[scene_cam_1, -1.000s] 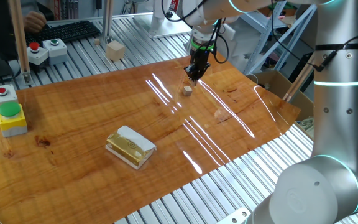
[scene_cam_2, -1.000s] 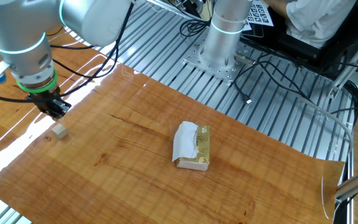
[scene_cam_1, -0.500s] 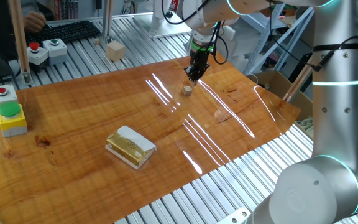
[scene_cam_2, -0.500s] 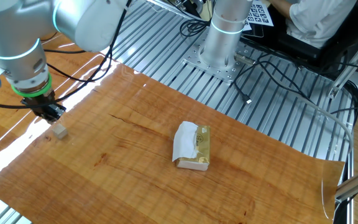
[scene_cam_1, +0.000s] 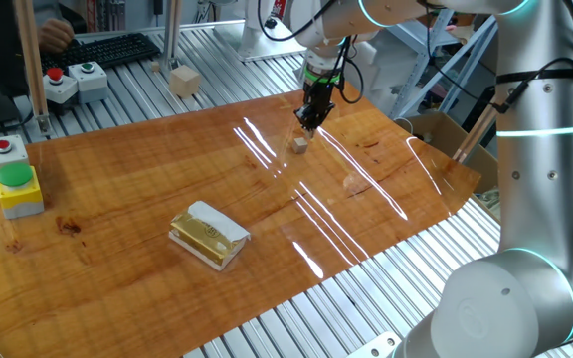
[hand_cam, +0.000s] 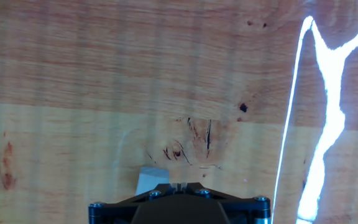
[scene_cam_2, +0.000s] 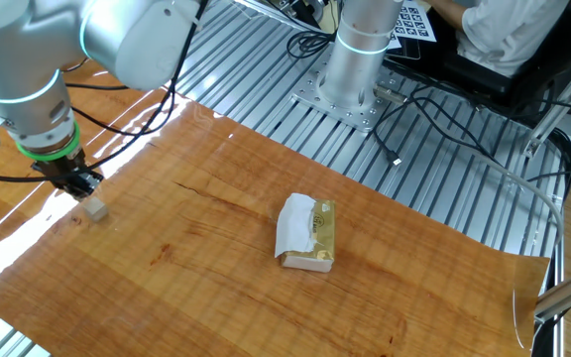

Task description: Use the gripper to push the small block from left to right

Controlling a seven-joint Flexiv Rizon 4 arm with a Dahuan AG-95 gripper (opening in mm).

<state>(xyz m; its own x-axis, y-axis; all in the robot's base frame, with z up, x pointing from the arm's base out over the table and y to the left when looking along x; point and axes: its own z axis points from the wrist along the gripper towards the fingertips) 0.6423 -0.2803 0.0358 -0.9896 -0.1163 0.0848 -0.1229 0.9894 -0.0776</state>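
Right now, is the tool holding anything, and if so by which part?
Nothing is held. The tool is shut and empty, its tip low beside the small block, which sits loose on the wooden board.

Two raised fixed cameras on opposite sides of one wooden board point(scene_cam_1: 147, 189); hand camera close, straight down.

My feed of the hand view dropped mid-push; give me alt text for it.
The gripper fills the bottom edge, its fingers together, with the small block showing just left of the tips. Beyond lies the bare wooden board with dark knots and a bright glare streak on the right.
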